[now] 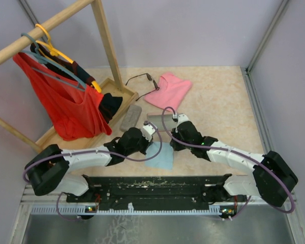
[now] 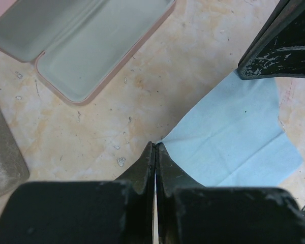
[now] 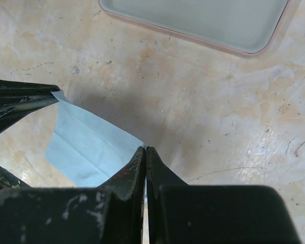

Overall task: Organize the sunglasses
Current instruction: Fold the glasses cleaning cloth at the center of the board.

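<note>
nearest the camera, the left arm point(image 1: 86, 158) and right arm point(image 1: 229, 155) reach inward from the front edge of a mottled beige counter point(image 1: 218, 107). between them is a light-blue cloth point(image 1: 161, 155) point(image 2: 234, 137) point(image 3: 86, 147). the left jaws are fully closed, pinching one corner of the cloth. the right jaws are also fully closed, pinching a neighbouring corner. just beyond the jaws lies an open spectacle case point(image 1: 157, 120) point(image 2: 86, 46) point(image 3: 203, 15), pink outside and pale grey-green inside, with nothing in it. to its left lies a closed grey case point(image 1: 131, 118) point(image 2: 2, 157). farther back is a crumpled pink cloth point(image 1: 172, 89). one pair of sunglasses point(image 1: 142, 79), thin and dark-framed, lies on the counter at the pink cloth's left edge, well away from both jaws. at the far left stands a wooden clothes rack point(image 1: 109, 46) with a red garment point(image 1: 66, 101) on hangers.
</note>
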